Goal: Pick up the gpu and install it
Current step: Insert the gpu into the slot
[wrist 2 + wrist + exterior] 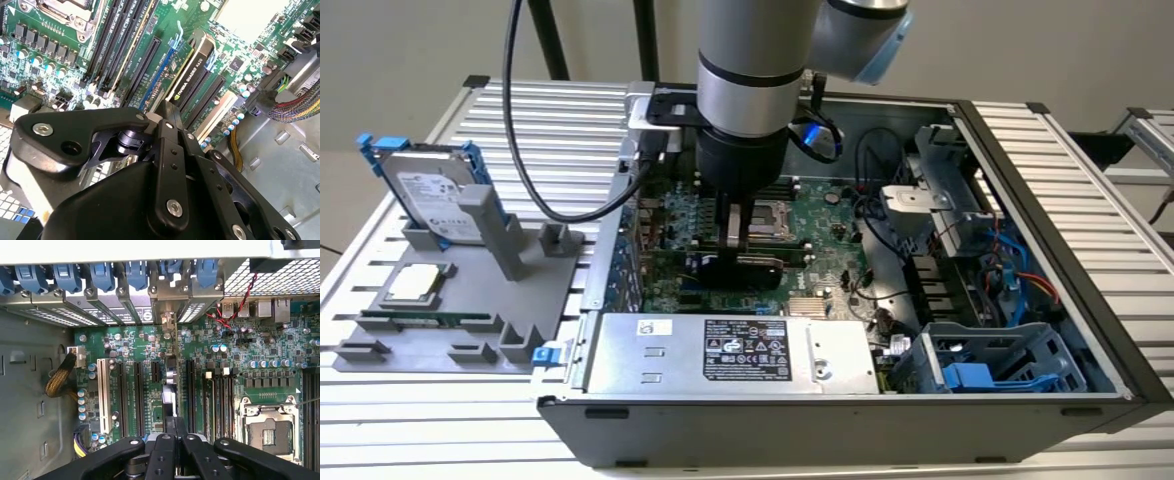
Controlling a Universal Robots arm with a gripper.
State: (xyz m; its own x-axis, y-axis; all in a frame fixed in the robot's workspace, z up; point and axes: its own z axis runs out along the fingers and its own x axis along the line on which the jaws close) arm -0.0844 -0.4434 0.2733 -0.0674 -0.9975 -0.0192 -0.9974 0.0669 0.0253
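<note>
While the arm reaches down inside the open computer case [1067, 330], the gripper [742, 232] hangs right over the motherboard [821, 215], and its fingers [743, 222] are pinched close together on the top edge of the gpu [744, 268]. The card stands on edge, black cooler side showing in the second wrist view [197, 70], which makes sense: an edge-on hold keeps the connector pointing down at the slots. In the first wrist view the gpu [169, 390] runs as a thin strip straight ahead of the jaws toward the rear slot brackets [150, 307], lined up with the long expansion slots [129, 397] beside it. Whether it is fully seated or just resting in the slot is hard to judge from here. Off on the exterior view's left, the grey holder tray [447, 335] carries the hard drive [434, 195] (blue rails and all), untouched.
</note>
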